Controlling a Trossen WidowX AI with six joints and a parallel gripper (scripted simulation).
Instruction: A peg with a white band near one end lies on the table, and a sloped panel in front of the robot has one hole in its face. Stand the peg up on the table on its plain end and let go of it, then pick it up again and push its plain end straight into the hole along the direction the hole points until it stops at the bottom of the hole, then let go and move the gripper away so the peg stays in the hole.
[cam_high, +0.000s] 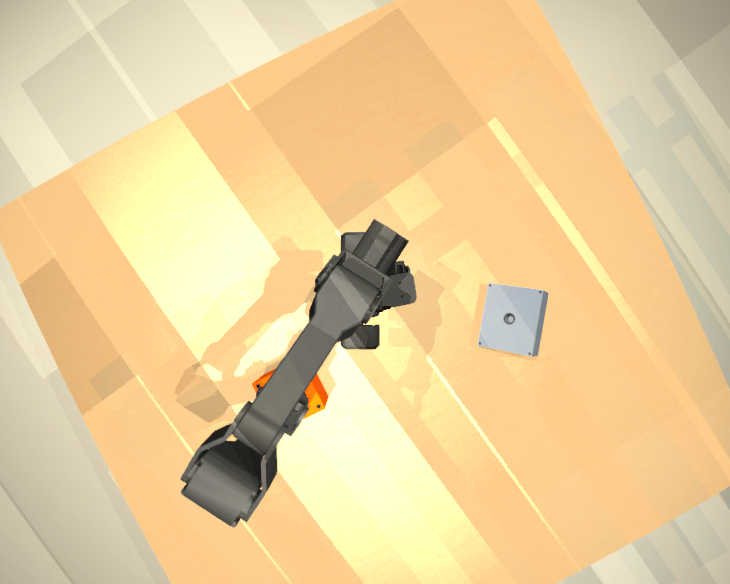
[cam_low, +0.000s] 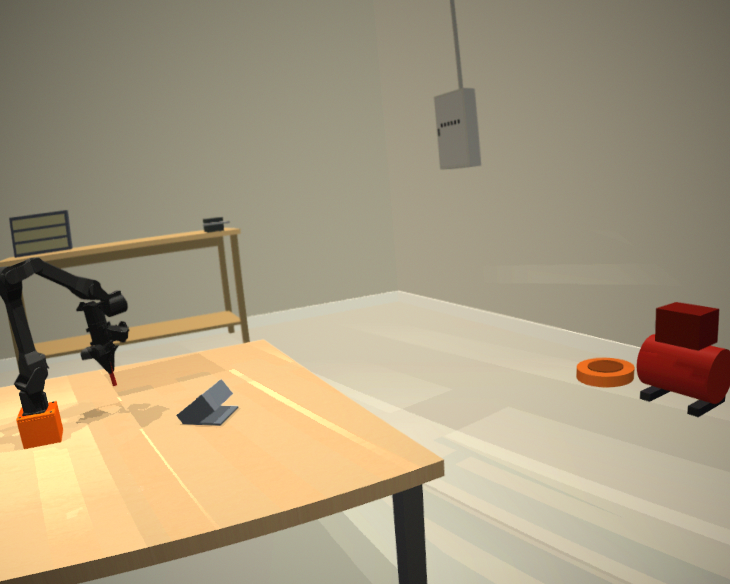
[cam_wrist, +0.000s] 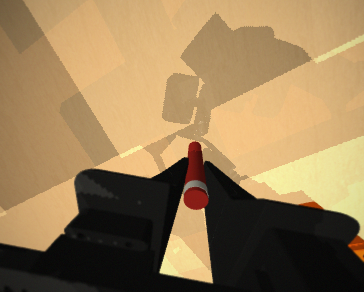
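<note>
The red peg (cam_low: 113, 379) (cam_wrist: 195, 170) is held nearly upright, plain end down. Its white band and banded end point up toward the wrist camera. My gripper (cam_low: 112, 369) (cam_wrist: 195, 164) is shut on the peg, and the plain end sticks out below the fingertips. The peg's lower end appears to be off the table in the exterior view. The fingertips and peg are hidden under the arm in the top view. The grey sloped panel (cam_high: 496, 304) (cam_low: 204, 402) stands apart from the gripper, to its right in the top and exterior views. Its round hole (cam_high: 508, 317) is empty.
The wooden table (cam_high: 608, 395) (cam_low: 292, 450) carries the panel and the arm's orange base (cam_high: 315, 395) (cam_low: 40, 427). The panel's flat foot (cam_low: 224, 417) lies on the table beside its sloped part. A shelf bench (cam_low: 152, 240) stands behind the table.
</note>
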